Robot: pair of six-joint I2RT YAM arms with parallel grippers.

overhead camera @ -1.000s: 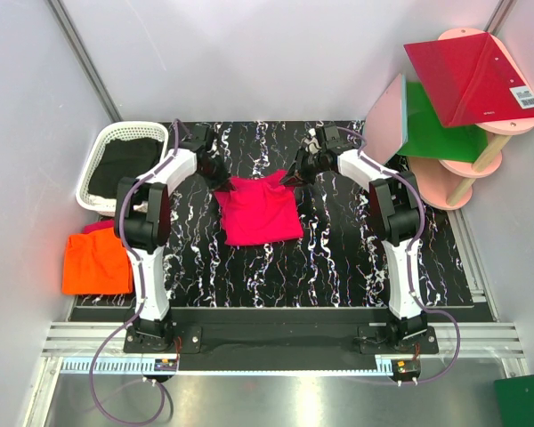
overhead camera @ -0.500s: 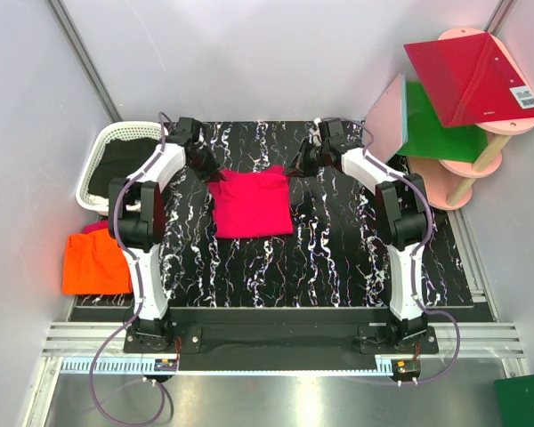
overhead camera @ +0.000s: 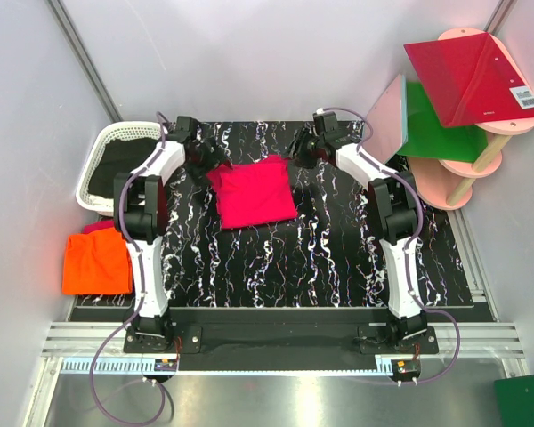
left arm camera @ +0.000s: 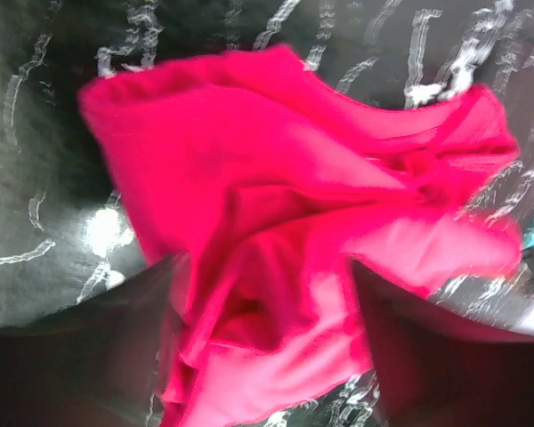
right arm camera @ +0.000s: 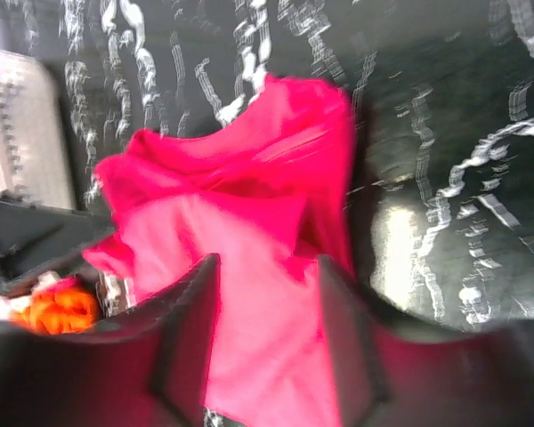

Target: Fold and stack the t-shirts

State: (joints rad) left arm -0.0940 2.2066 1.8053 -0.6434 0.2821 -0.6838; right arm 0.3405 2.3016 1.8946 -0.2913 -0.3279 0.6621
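Left claw [left arm camera: 265,267] gapes wide, released, at ten o'clock of the pink t-shirt [overhead camera: 252,191]; right claw [right arm camera: 267,262], partly spread, released, at two o'clock.

The table [overhead camera: 338,240] is covered by a black top veined with white. A folded pink t-shirt [overhead camera: 252,193] is laid flat on its far middle. An orange t-shirt [overhead camera: 96,264] is laid at the left edge, slightly overhanging. A white basket [overhead camera: 98,160] is set at the far left corner.

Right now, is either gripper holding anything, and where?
Apparently nothing: left gripper and right gripper stand open at the far edge of the pink t-shirt.
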